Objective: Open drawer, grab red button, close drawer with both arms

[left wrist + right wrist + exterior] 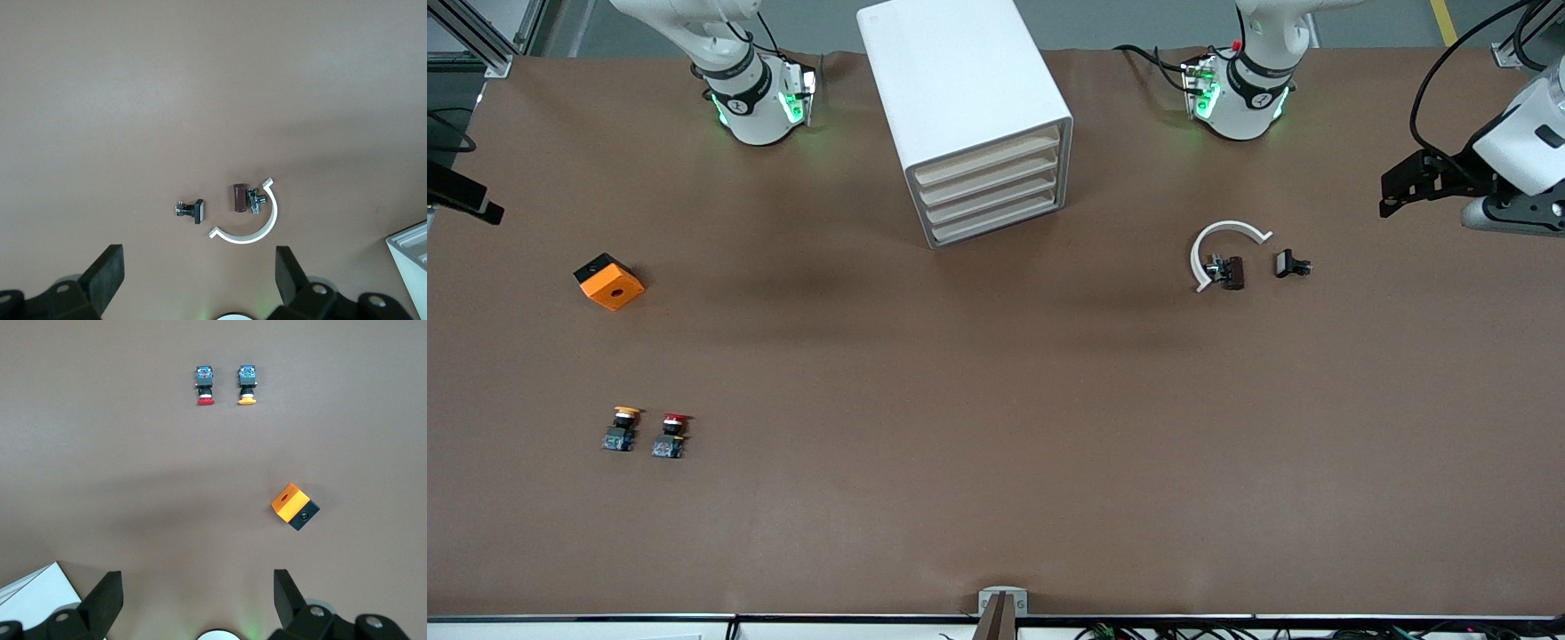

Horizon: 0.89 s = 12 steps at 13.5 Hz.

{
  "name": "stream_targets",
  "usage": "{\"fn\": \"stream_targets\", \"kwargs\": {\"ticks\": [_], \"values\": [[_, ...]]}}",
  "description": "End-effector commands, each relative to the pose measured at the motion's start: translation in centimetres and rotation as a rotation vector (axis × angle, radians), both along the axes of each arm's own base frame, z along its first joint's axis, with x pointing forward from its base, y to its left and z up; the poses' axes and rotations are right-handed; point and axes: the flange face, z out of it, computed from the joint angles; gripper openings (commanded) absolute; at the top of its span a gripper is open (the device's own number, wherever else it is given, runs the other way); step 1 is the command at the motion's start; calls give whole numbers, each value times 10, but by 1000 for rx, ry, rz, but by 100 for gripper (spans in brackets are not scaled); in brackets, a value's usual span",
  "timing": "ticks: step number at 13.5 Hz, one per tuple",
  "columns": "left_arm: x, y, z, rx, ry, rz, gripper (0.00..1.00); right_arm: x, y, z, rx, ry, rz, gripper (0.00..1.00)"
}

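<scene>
The white cabinet (960, 89) stands between the two arm bases, and all its cream-fronted drawers (991, 191) are shut. The red-capped button (673, 434) lies toward the right arm's end of the table, beside a yellow-capped one (621, 428). In the right wrist view the red button (205, 387) shows well away from my right gripper (197, 587), which hangs open and empty high over bare table. My left gripper (199, 267) is also open and empty, high over the table by a white curved part (250, 223). Both grippers appear in the front view.
An orange cube (609, 281) lies farther from the front camera than the buttons. Toward the left arm's end lie the white curved part (1221, 244), a brown piece (1232, 272) and a small black piece (1291, 264). My black-and-white left gripper juts into the front view at that end.
</scene>
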Motion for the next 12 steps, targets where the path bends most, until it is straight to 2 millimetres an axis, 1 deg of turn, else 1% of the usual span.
{"fn": "stream_targets", "kwargs": {"ticks": [1, 2, 4, 6, 9, 12], "values": [[3, 3, 4, 8, -15, -12, 100, -21, 5, -1, 2, 8, 10, 100], [3, 2, 3, 8, -15, -13, 100, -26, 8, -3, 4, 10, 15, 100], [4, -3, 1, 9, -12, -22, 100, -28, 11, -3, 4, 10, 19, 100], [5, -1, 4, 7, -22, -9, 100, -30, 9, -3, 5, 15, 17, 100], [3, 3, 12, 7, -37, 4, 100, -39, 9, -2, 5, 3, 18, 100], [4, 1, 21, -4, -56, 16, 100, -39, 6, -1, -19, -4, 54, 100]]}}
